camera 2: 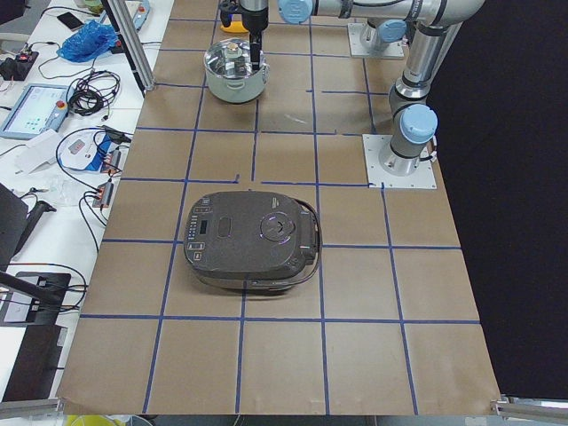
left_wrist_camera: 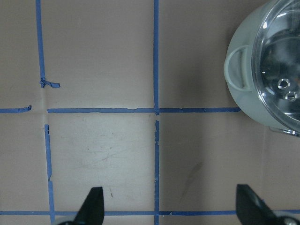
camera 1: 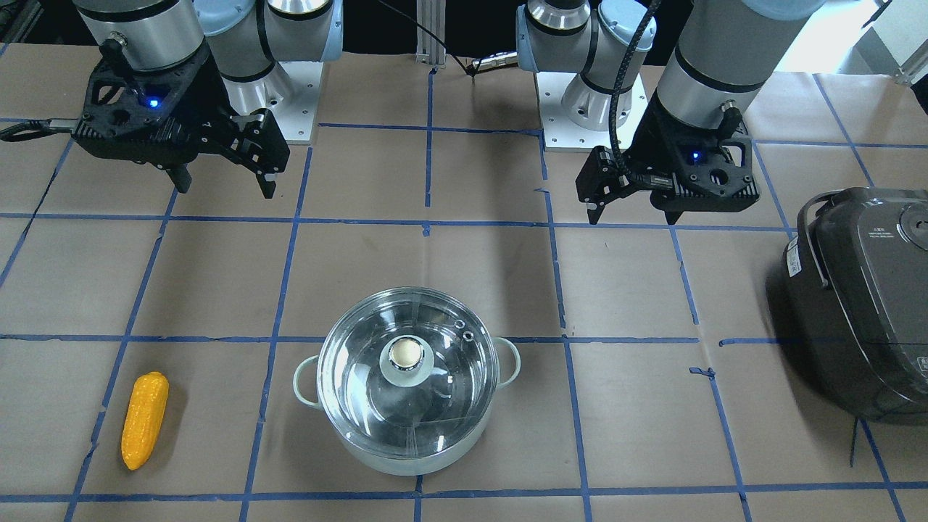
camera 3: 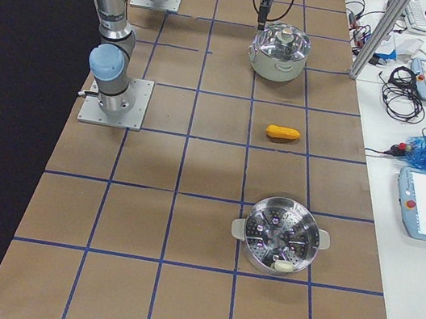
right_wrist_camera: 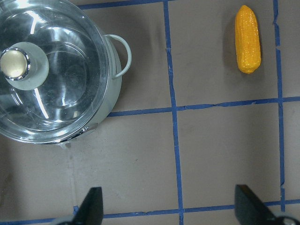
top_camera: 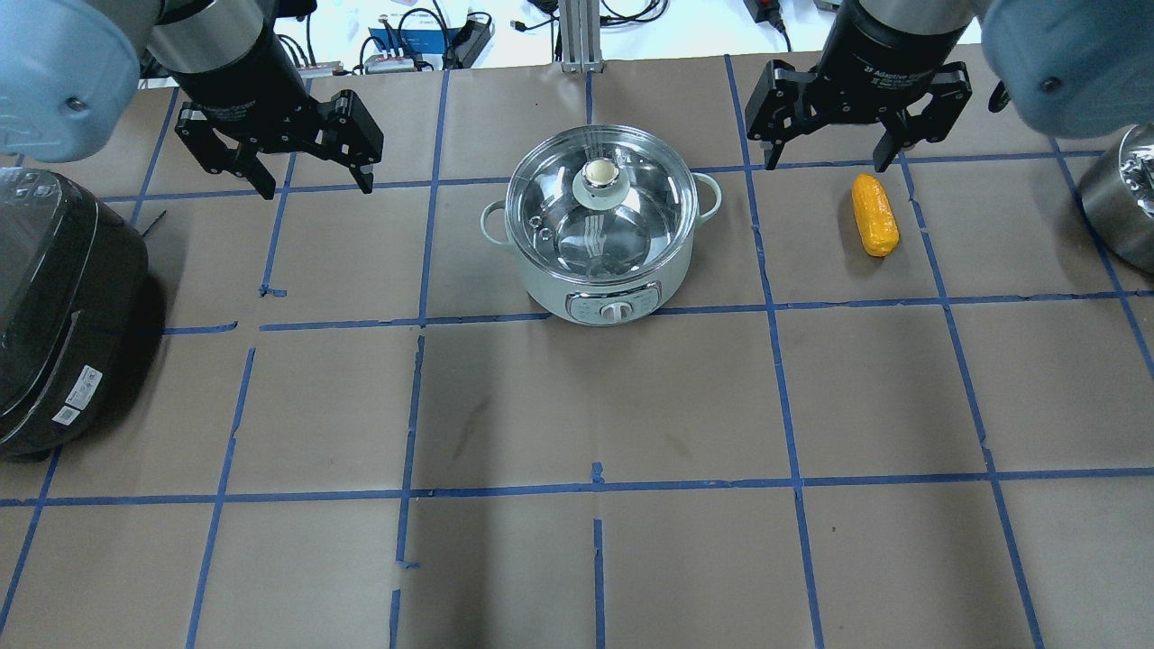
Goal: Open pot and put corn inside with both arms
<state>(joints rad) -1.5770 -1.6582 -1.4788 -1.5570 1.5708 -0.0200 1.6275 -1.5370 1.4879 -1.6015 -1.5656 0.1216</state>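
Brown paper gridded with blue tape is being used to cover the counter (top_camera: 577, 559), and the pot (top_camera: 544, 287) is being carried on it midway along its length, towards the side far from the robot. The pot is being covered by its clear glass lid (top_camera: 631, 216), with the pale knob (top_camera: 601, 173) at the centre. The corn (top_camera: 875, 215) is being seen lying flat on the paper to the pot's right, well apart from it. The right gripper (top_camera: 825, 158) is being held above the counter near the corn, spread wide and grasping nothing. The left gripper (top_camera: 315, 185) is being held likewise released and unloaded on the pot's other side. A dark grey rice cooker (top_camera: 54, 306) is being seen at the counter's left end, and a steel steamer pot (camera 3: 279, 236) at its right end.
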